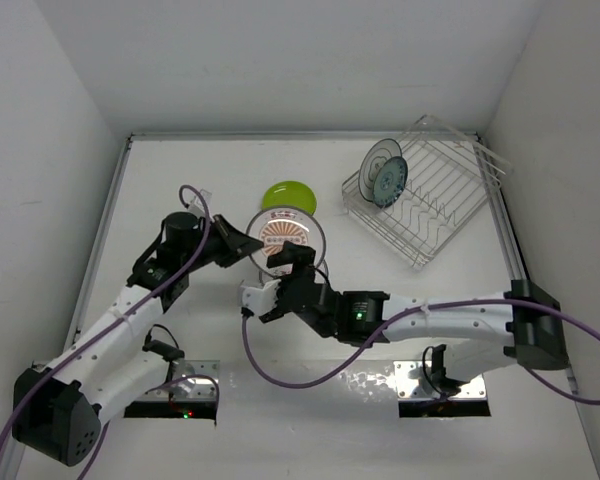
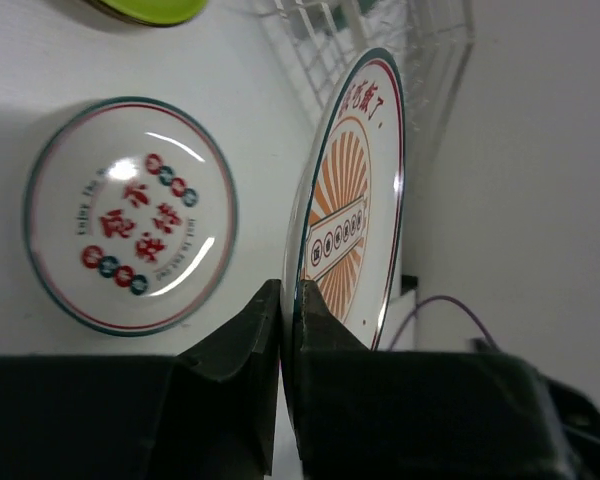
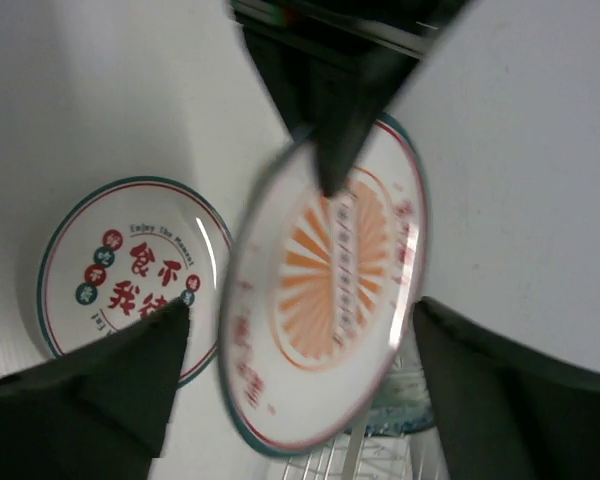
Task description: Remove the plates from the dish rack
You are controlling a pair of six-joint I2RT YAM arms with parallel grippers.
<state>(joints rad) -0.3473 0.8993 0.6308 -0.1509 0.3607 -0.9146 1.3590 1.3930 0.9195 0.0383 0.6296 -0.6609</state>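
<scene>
DISH RACK NEARLY EMPTY: The left hand (image 1: 242,243) is clamped on the rim of an orange-sunburst plate (image 1: 287,237), holding it tilted above the desk (image 1: 180,170), well left of the dish rack (image 1: 425,205) and nearer the arm bases. The right hand (image 1: 278,280), fingers spread wide and gripping nothing, hovers just beside the plate's face (whether to steady it, to take it over or after passing it to the left hand cannot be told). The rim grip suits a plate that stood between tines, and it must be tipped flat before release. A red-lettered plate (image 2: 130,215) lies flat on the desk beneath the raised one and looks the likely place to stack it. A lime green plate (image 1: 288,195) lies just beyond, also left of the rack. One blue-patterned plate (image 1: 385,178) stands upright at the rack's far left corner. The desk is bare farther left of the rack. The lime plate's rim and the rack's near corner are the edges to avoid.
</scene>
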